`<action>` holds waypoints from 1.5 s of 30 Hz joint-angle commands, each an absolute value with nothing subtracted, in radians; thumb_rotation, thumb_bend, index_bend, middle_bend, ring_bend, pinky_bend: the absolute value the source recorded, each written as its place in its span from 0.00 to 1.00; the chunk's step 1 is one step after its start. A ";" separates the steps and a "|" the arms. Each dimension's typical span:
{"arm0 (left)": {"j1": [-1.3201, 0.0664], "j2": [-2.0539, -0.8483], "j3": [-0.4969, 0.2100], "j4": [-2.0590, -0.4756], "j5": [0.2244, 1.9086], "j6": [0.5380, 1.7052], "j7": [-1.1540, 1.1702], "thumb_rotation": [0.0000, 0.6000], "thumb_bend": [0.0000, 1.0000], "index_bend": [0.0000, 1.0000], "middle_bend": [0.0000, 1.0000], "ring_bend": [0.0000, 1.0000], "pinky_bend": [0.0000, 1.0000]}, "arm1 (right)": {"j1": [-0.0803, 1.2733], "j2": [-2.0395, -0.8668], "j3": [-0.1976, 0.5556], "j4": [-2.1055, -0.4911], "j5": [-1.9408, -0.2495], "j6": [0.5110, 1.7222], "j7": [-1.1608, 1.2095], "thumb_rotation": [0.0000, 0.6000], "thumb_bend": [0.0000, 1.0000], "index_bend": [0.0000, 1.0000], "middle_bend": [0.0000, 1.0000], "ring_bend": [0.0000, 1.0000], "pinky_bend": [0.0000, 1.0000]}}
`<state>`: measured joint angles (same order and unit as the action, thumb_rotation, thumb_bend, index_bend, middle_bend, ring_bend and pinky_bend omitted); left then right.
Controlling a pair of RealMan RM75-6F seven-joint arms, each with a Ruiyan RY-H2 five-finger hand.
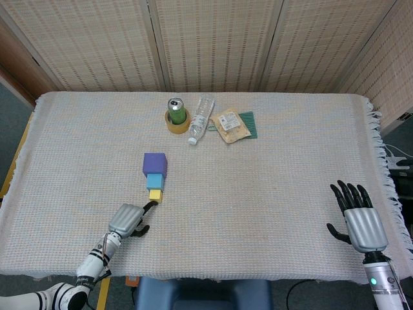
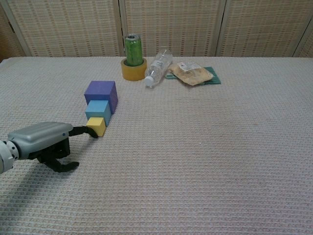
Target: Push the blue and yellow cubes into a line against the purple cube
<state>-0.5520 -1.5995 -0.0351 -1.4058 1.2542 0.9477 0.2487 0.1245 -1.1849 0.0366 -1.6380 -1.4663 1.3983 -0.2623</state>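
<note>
Woven cloth covers the bench; left of centre, the yellow cube meets the blue cube, which backs onto the purple cube. Left hand, mostly curled and empty, touches yellow with one fingertip; right hand idles open at lower right. Next: a final squaring nudge

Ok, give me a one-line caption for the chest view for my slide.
Left hand touches the yellow cube with one extended finger, lined up in front of the blue cube and purple cube.

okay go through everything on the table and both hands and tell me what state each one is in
Purple cube: flat, heading the line.
Blue cube: against the purple cube.
Yellow cube: against the blue cube.
Left hand: one finger touching the yellow cube.
Right hand: open, empty.
Can: upright inside tape roll.
Bottle: lying down.
</note>
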 commanded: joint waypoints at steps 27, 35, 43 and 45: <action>-0.522 -1.561 -0.007 -1.485 1.321 1.031 0.256 1.00 0.39 0.20 1.00 1.00 1.00 | 0.122 -1.184 0.037 -1.640 -1.471 1.405 -0.260 0.87 0.03 0.00 0.00 0.00 0.00; -0.424 -1.429 0.061 -1.612 1.399 1.184 0.279 1.00 0.39 0.15 0.99 0.99 1.00 | 0.121 -1.184 0.030 -1.642 -1.481 1.404 -0.263 0.87 0.03 0.00 0.00 0.00 0.00; -0.170 -1.322 0.094 -1.606 1.407 1.564 0.317 1.00 0.39 0.12 0.37 0.30 0.44 | 0.121 -1.186 0.033 -1.643 -1.476 1.403 -0.267 0.86 0.03 0.00 0.00 0.00 0.00; -0.132 -1.306 0.089 -1.587 1.398 1.608 0.285 1.00 0.39 0.09 0.24 0.16 0.30 | 0.121 -1.188 0.032 -1.644 -1.476 1.402 -0.271 0.87 0.03 0.00 0.00 0.00 0.00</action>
